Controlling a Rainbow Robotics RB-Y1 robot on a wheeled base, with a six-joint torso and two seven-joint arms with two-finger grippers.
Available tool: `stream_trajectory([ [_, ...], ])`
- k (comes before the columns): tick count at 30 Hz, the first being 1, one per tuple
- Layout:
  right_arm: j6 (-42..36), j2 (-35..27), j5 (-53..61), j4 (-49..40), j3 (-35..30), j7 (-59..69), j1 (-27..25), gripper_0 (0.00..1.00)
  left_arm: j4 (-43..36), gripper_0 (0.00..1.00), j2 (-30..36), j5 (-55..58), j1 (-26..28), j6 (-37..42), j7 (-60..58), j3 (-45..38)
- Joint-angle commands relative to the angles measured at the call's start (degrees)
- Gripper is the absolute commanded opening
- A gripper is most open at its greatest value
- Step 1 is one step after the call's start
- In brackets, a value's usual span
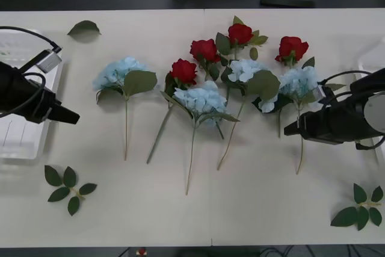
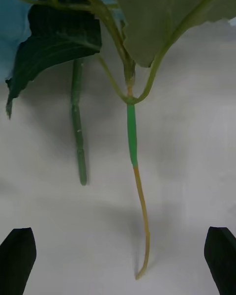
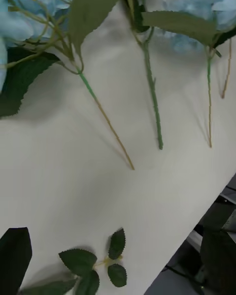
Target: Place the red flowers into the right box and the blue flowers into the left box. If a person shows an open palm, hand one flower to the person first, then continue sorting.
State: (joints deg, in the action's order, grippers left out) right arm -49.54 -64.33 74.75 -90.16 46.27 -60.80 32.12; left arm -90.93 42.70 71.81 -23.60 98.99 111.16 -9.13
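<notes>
Across the middle of the counter [image 1: 198,215]: four red flowers [image 1: 205,49] toward twelve o'clock, four blue flowers [image 1: 202,97] just below them, stems trailing toward six o'clock, heads and leaves overlapping in the central cluster. At nine o'clock, the left box [image 1: 24,145] against the counter's edge, with the left gripper [image 1: 73,118] hovering beside its inner rim, fingers spread apart in the wrist view, holding nothing, a short way from the leftmost blue head [image 1: 118,72]. At three o'clock, the right gripper [image 1: 289,129] just beside the stem of the rightmost blue flower [image 1: 299,82], fingers [image 2: 17,258] wide apart, that thin stem [image 2: 132,137] lying between them without touching. Barely visible at the three o'clock edge, the right box [image 1: 380,154]. Loose leaf sprigs at seven [image 1: 67,187], five [image 1: 361,207] and eleven o'clock [image 1: 83,27].
</notes>
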Motion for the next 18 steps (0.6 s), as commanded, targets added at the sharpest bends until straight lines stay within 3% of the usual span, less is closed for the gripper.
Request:
stream_trajectory([
  [1, 2.1, 1.1, -0.7, 3.1, 4.1, 3.1, 5.3, 1.00, -5.8, 1.00, -3.7, -5.4, -1.5, -0.5, -6.7, -0.5],
  [8, 4.4, 3.3, -1.5, 6.4, 5.8, 3.3, 6.9, 1.00, -15.1, 1.00, -10.3, -16.9, -1.5, -1.0, -19.4, 3.1],
  [10, 4.4, 3.4, -1.7, 6.3, 5.8, 3.2, 7.0, 0.94, -16.6, 1.00, -11.8, -19.7, -1.5, -1.4, -21.8, 4.6],
  [11, 4.4, 3.4, -1.7, 6.4, 5.8, 3.1, 7.0, 0.75, -17.2, 1.00, -12.8, -21.5, -1.5, -2.0, -23.3, 5.8],
  [12, 4.4, 3.4, -1.9, 6.3, 5.7, 2.9, 7.0, 0.49, -17.3, 1.00, -13.7, -23.3, -1.5, -2.7, -24.7, 7.1],
  [13, 4.4, 3.4, -2.0, 6.2, 5.8, 2.8, 7.0, 0.34, -17.3, 1.00, -14.1, -24.2, -1.5, -3.0, -25.3, 7.6],
  [14, 4.4, 3.4, -2.2, 6.2, 5.7, 2.6, 7.0, 0.09, -17.3, 1.00, -14.7, -25.8, -1.4, -3.6, -26.4, 8.8],
  [15, 4.4, 3.4, -2.3, 6.2, 5.7, 2.6, 7.0, 0.00, -17.3, 1.00, -15.0, -27.4, -1.2, -4.8, -27.3, 9.7],
  [18, 4.4, 3.4, -2.7, 6.2, 5.8, 2.4, 7.0, 0.00, -17.2, 1.00, -15.1, -30.5, 0.0, -8.3, -27.8, 11.9],
])
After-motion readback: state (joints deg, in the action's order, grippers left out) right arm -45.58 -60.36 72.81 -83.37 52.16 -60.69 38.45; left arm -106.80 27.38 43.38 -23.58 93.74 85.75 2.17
